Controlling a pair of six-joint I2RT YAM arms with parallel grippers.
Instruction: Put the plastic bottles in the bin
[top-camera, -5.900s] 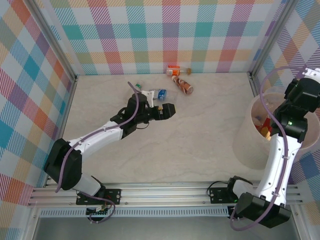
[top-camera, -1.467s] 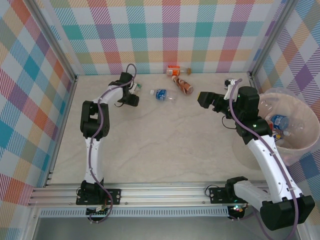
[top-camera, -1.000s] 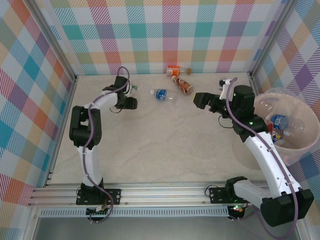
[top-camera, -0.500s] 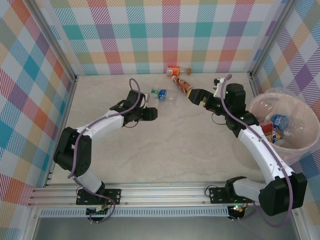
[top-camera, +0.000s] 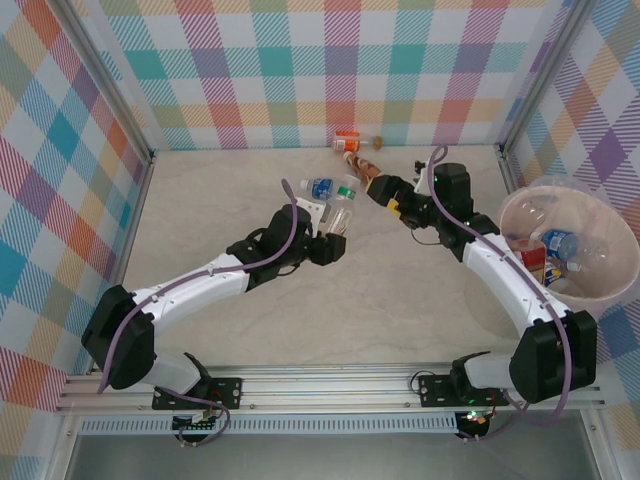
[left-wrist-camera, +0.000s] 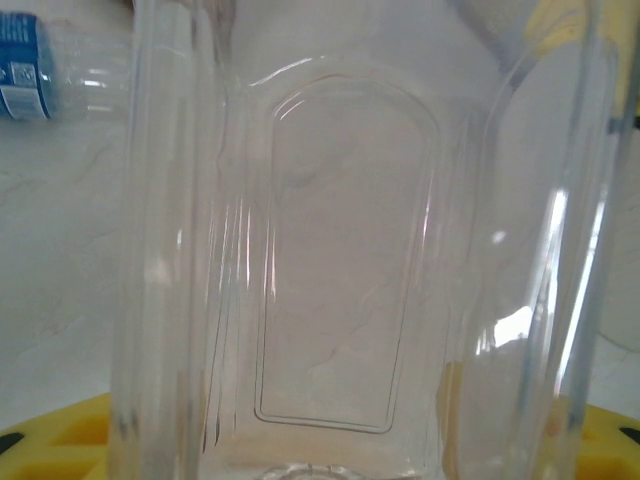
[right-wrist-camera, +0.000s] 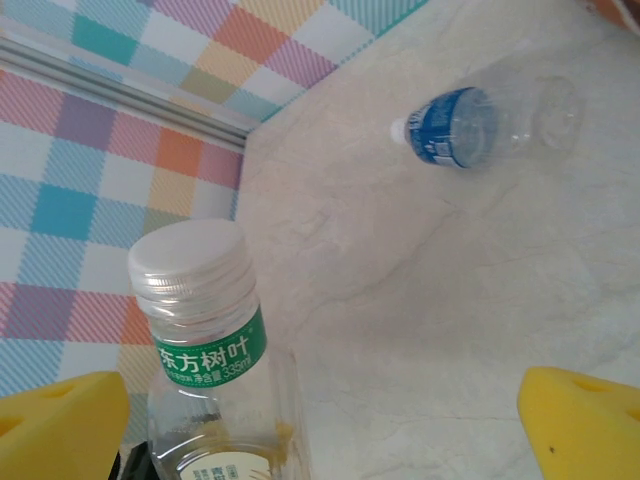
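Pastel plaid walls enclosed a pale marble-look tabletop (top-camera: 300, 320) in the overhead view. Near the centre, the left gripper (top-camera: 336, 232) was clamped on a clear plastic bottle with a green label and white cap (top-camera: 344, 205), which stood roughly upright. Just right of its cap, the right gripper (top-camera: 384, 190) had its jaws spread wide. A clear plastic bottle with a blue label (top-camera: 320, 187) lay just above and to the left. Two orange-labelled bottles (top-camera: 352, 141) lay at upper centre by the far wall. The large round translucent pinkish-white plastic bin (top-camera: 503, 222) stood at the right edge with several bottles inside.

From the left wrist, the green-labelled bottle (left-wrist-camera: 340, 260) took up most of the frame, with the blue-labelled bottle (left-wrist-camera: 20, 75) at upper left.

From the right wrist, yellow foam pads (right-wrist-camera: 60, 410) sat far apart in the bottom corners. The green-labelled bottle (right-wrist-camera: 200, 350) stood beside the lower-left pad, though contact could not be told. The blue-labelled bottle (right-wrist-camera: 470, 125) lay at upper right.
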